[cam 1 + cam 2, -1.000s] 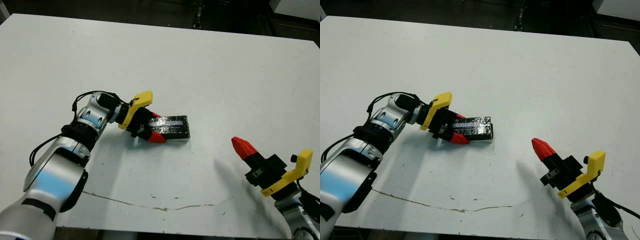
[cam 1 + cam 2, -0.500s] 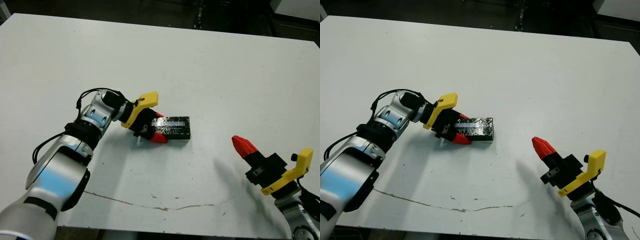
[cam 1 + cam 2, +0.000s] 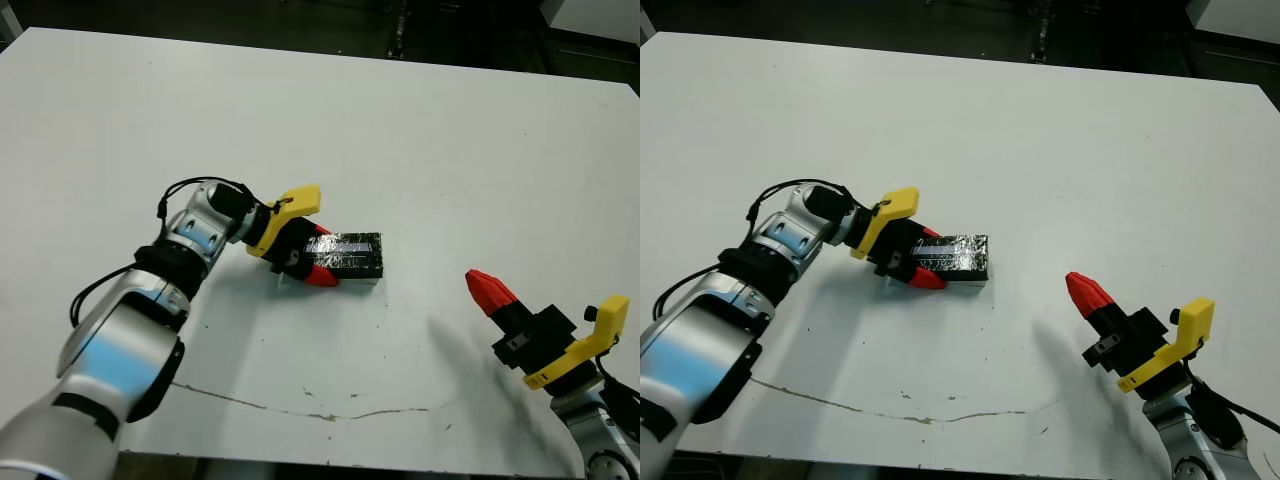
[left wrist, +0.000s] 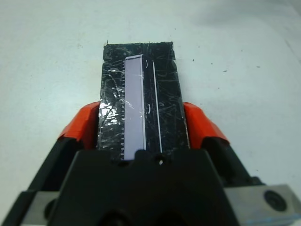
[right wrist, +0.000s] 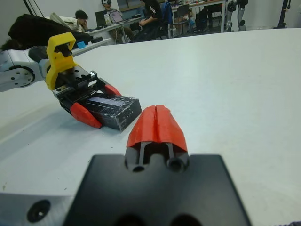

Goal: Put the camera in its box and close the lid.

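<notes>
The black speckled lid (image 3: pixel 352 252) with its pale strip lies flat on top of the box (image 5: pixel 124 117), which sits near the middle of the table. My left gripper (image 3: pixel 322 255) straddles the box's left end. One red finger (image 4: pixel 80 127) sits beside each long side, but it is not shut on the box. The camera is hidden from every view. My right gripper (image 3: pixel 488 291) hovers above the table's front right corner, shut and empty, pointing toward the box from well to its right.
A thin dark crack (image 3: pixel 300 405) runs across the white table near its front edge. Dark floor lies past the far edge (image 3: pixel 400 62). In the right wrist view, people (image 5: pixel 82 16) sit at desks beyond the table.
My left gripper has slid a little to the right, further along the box, and the box has shifted slightly right with it. The right arm has stayed put.
</notes>
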`<action>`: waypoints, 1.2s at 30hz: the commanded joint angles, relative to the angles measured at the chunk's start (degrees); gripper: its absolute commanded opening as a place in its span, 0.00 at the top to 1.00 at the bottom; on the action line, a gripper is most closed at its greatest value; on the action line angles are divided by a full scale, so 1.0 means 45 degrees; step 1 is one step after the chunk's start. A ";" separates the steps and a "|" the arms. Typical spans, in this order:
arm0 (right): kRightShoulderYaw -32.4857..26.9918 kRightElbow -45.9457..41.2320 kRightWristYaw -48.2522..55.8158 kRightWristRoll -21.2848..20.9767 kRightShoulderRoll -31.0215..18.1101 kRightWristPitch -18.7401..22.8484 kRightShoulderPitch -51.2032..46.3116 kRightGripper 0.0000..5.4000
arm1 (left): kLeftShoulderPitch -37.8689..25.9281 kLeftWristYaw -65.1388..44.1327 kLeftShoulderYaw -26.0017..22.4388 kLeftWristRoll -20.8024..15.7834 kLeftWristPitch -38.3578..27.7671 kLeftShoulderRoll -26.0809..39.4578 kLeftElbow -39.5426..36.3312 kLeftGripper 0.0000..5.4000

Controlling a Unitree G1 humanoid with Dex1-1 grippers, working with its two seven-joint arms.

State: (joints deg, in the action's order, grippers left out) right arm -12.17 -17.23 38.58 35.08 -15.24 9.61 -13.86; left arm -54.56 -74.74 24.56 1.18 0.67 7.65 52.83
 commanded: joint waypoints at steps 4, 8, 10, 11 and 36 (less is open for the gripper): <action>-0.0286 0.0138 -0.0074 0.0006 -0.0133 -0.0189 -0.0029 1.00 | 0.1352 0.1618 0.1693 0.1282 0.0401 -0.2857 0.0063 0.14; -0.0248 0.0079 -0.0090 -0.0036 -0.0141 -0.0176 -0.0058 1.00 | 0.1448 0.1701 0.1735 0.1223 0.0672 -0.2814 -0.0205 0.05; -0.0237 0.0086 -0.0082 -0.0081 -0.0097 -0.0277 -0.0081 1.00 | 0.1470 0.1715 0.1756 0.1188 0.0852 -0.2819 -0.0285 0.00; -0.0231 0.0111 -0.0062 -0.0093 -0.0077 -0.0322 -0.0087 1.00 | 0.1493 0.1714 0.1762 0.1168 0.0847 -0.2823 -0.0296 0.00; -0.0009 -0.0077 -0.0221 0.0105 0.0005 -0.0178 -0.0313 1.00 | 0.4447 0.1283 -0.1175 -0.1367 0.3031 0.2030 -0.4804 0.00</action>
State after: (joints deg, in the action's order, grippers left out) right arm -12.06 -17.56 37.78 35.29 -15.06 8.49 -14.73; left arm -39.90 -67.74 18.73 -5.82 11.59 14.23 30.99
